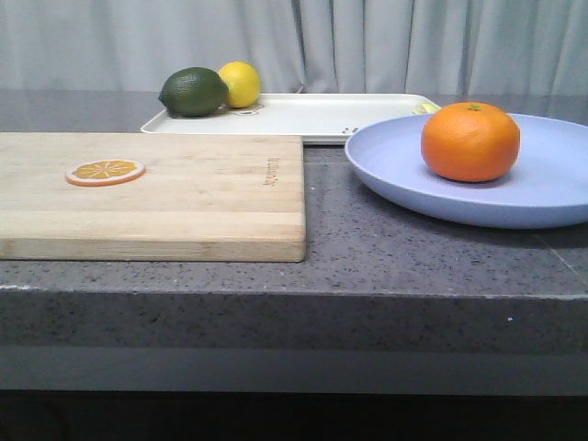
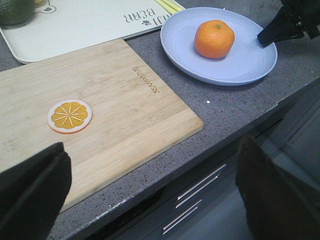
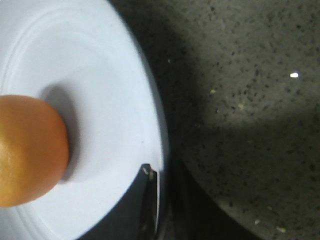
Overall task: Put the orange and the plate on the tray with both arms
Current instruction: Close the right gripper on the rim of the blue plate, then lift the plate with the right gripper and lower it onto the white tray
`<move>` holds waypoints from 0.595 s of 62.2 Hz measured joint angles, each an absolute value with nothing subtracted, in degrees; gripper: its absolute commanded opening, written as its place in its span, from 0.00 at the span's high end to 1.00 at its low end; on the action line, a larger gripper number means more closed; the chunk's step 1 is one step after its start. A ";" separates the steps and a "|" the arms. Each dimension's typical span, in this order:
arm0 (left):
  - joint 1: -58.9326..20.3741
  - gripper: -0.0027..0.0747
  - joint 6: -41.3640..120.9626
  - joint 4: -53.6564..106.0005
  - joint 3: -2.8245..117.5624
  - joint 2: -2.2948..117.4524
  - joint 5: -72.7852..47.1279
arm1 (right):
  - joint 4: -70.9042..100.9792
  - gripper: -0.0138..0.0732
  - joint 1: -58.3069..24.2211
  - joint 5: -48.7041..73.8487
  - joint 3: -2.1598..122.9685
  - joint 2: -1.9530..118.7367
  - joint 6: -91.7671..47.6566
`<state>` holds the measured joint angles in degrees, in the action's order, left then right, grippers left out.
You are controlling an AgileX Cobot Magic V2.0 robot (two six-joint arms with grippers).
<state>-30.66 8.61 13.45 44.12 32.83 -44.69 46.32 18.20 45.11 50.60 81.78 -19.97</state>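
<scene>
The orange (image 1: 470,141) sits on the lavender-blue plate (image 1: 413,175) on the counter at the right. The cream tray (image 1: 312,115) lies behind, mostly to the plate's left. In the right wrist view my right gripper (image 3: 159,172) is shut on the plate's (image 3: 100,100) rim, one finger on top and one beneath, beside the orange (image 3: 27,150). My left gripper (image 2: 150,200) is wide open and empty above the counter's front edge, near the cutting board. The left wrist view shows the orange (image 2: 214,39), the plate (image 2: 240,60), the tray (image 2: 75,25) and the right gripper (image 2: 272,35).
A wooden cutting board (image 1: 184,193) with an orange slice (image 1: 105,172) lies at the front left. A green avocado (image 1: 193,92) and a yellow lemon (image 1: 241,83) sit on the tray's left end. Drawers with metal handles (image 2: 200,187) are below the counter edge.
</scene>
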 measured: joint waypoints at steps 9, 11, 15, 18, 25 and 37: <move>-30.66 0.12 8.61 13.45 44.12 32.83 -44.69 | 45.81 0.92 18.20 45.17 50.60 81.86 -20.06; -30.66 0.12 8.61 13.45 44.12 32.83 -44.69 | 45.81 0.92 18.20 45.17 50.60 81.86 -20.06; -30.66 0.12 8.61 13.45 44.12 32.83 -44.69 | 45.81 0.92 18.20 45.17 50.60 81.86 -20.06; -30.66 0.12 8.61 13.45 44.12 32.83 -44.69 | 45.81 0.92 18.20 45.17 50.60 81.86 -20.06; -30.66 0.12 8.61 13.45 44.12 32.83 -44.69 | 45.81 0.92 18.20 45.78 50.60 81.86 -20.09; -30.66 0.12 8.61 13.45 44.12 32.83 -44.69 | 46.66 0.92 18.20 47.15 50.60 81.86 -20.09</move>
